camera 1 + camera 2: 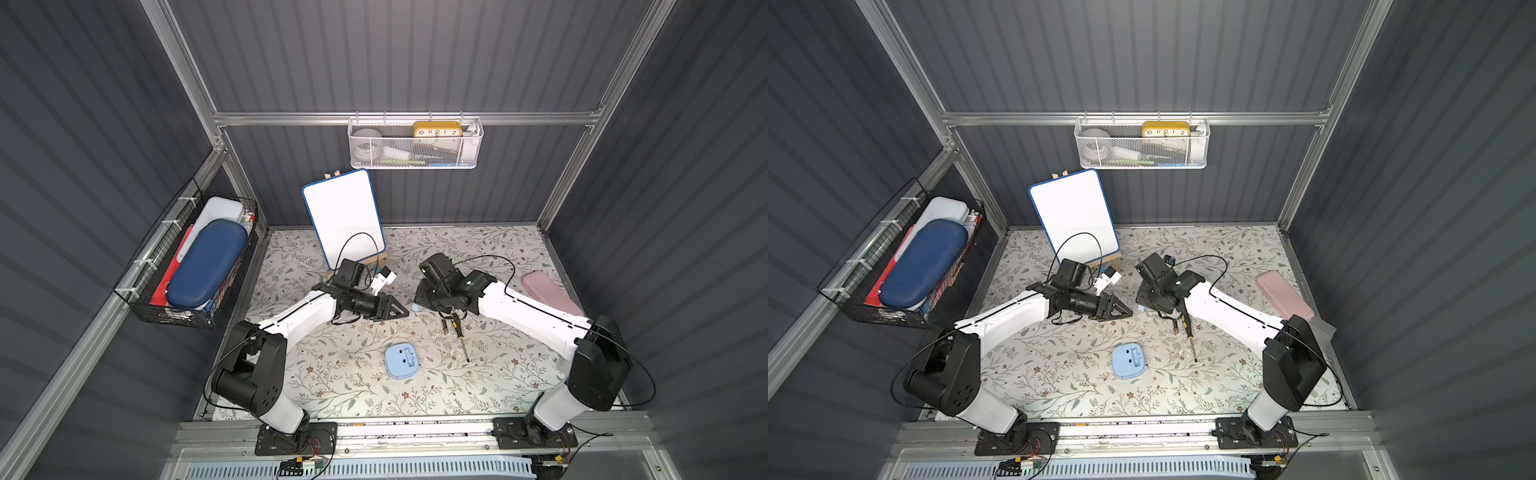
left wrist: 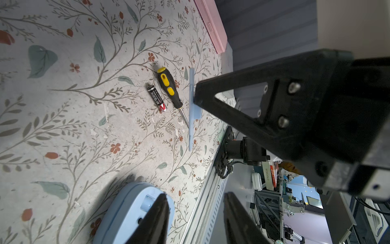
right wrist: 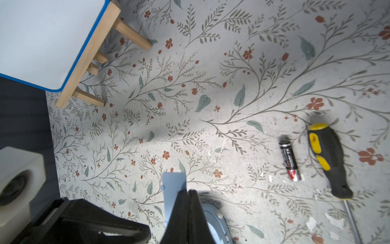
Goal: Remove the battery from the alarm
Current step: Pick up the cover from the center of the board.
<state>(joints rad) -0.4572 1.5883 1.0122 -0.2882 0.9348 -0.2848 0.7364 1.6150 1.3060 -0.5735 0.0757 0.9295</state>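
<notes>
Plainly, we are looking at a job that is nearly done: the battery (image 2: 157, 98) is already lying out of the alarm (image 1: 401, 360), well apart from it on the flowered table (image 1: 332, 374), on the side toward the right arm. The screwdriver (image 2: 168, 88) is lying a little farther from the alarm. The alarm is resting face down, showing its smooth, light-blue plastic back, a rounded square with an open slot. The battery is showing as a short, glossy black cylinder with a red band and a metal end. The right jaws are pinching a thin, flat, light-blue plastic plate (image 3: 174, 183), we judge the slot's cover, above the table beyond the alarm. The left jaws are standing apart, holding nothing. We are judging only the cover's putting-down to be left, if anything.
</notes>
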